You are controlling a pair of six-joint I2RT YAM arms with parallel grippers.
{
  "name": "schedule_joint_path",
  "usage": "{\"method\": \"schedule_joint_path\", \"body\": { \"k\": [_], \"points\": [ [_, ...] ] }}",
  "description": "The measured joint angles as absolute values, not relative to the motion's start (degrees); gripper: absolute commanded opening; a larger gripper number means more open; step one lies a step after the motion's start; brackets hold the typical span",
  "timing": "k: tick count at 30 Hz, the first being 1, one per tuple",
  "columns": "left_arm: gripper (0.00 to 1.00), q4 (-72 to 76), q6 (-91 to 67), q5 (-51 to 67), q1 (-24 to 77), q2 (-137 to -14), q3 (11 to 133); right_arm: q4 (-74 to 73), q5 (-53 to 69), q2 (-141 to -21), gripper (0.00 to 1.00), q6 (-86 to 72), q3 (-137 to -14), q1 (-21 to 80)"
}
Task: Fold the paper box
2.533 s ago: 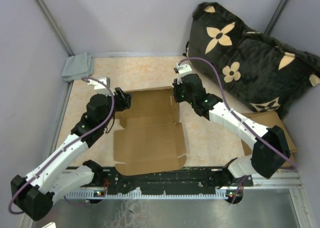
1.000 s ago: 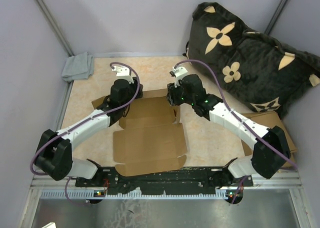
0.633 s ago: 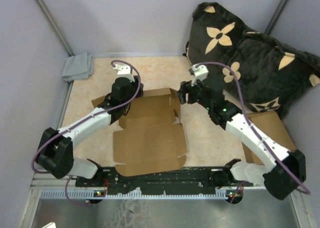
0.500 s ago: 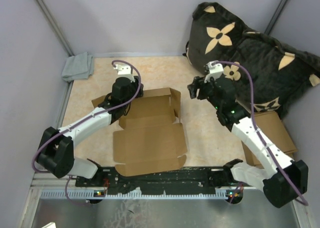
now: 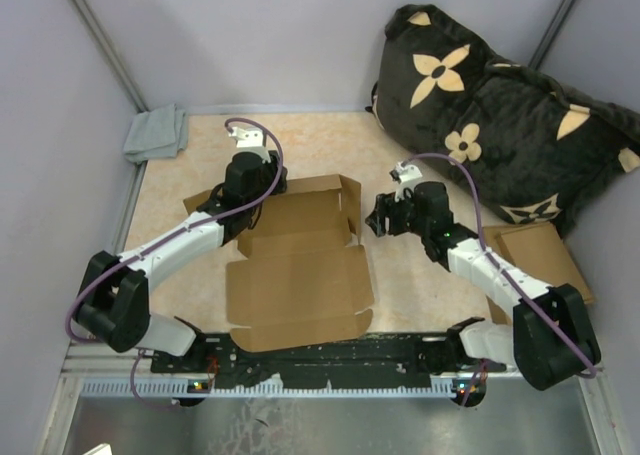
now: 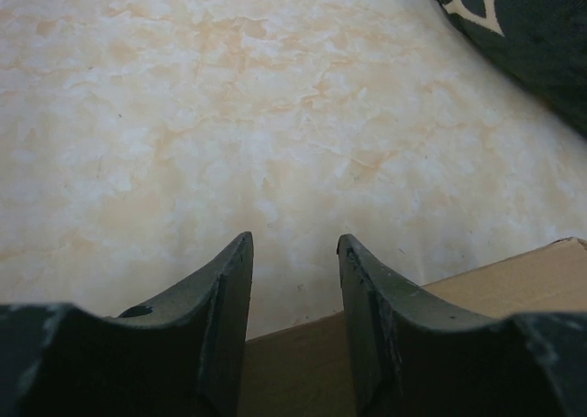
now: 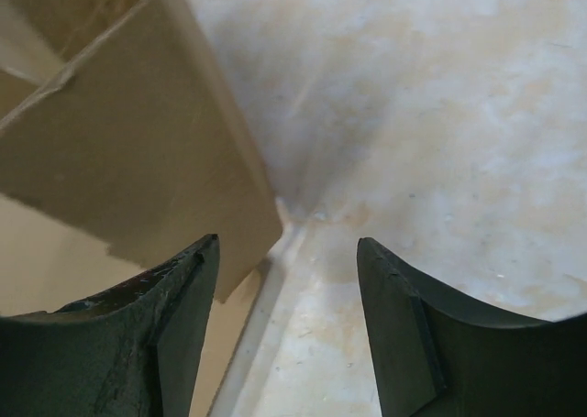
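black flowered cushion (image 5: 500, 115) far right, grey cloth (image 5: 157, 133) far-left corner, flat cardboard pieces (image 5: 540, 250) near cushion

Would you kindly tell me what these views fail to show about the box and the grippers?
Top view: the left arm hides whether the left gripper touches the box.
Left wrist view: the bottom edge and the fingers cut off most of the box.
Right wrist view: the left edge cuts off the box flap.

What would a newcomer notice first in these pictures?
A brown paper box lies unfolded mid-table, its far flap raised, with the left tool at its far-left corner and the right tool beside its right edge, both open. A big dark flowered pillow fills the far right corner.
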State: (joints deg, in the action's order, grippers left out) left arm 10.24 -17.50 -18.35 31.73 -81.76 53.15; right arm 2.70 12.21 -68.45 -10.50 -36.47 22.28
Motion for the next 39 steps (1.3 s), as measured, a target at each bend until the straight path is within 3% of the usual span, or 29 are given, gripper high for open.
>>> {"method": "schedule_joint_path", "body": {
  "k": [21, 31, 39],
  "points": [
    [0.48, 10.17, -17.76, -17.69, 31.73, -81.76, 53.17, 20.03, 31.68, -76.16, 0.64, -9.67, -35.44, 22.33],
    [0.48, 10.17, -17.76, -17.5, 31.73, -81.76, 53.17, 22.7, 28.64, -78.96, 0.56, -10.04, -38.0, 26.33],
    [0.48, 10.17, -17.78, -17.1, 31.73, -81.76, 53.17, 22.57, 20.82, -80.58, 0.42, -8.97, -39.99, 30.15]
  ]
}}
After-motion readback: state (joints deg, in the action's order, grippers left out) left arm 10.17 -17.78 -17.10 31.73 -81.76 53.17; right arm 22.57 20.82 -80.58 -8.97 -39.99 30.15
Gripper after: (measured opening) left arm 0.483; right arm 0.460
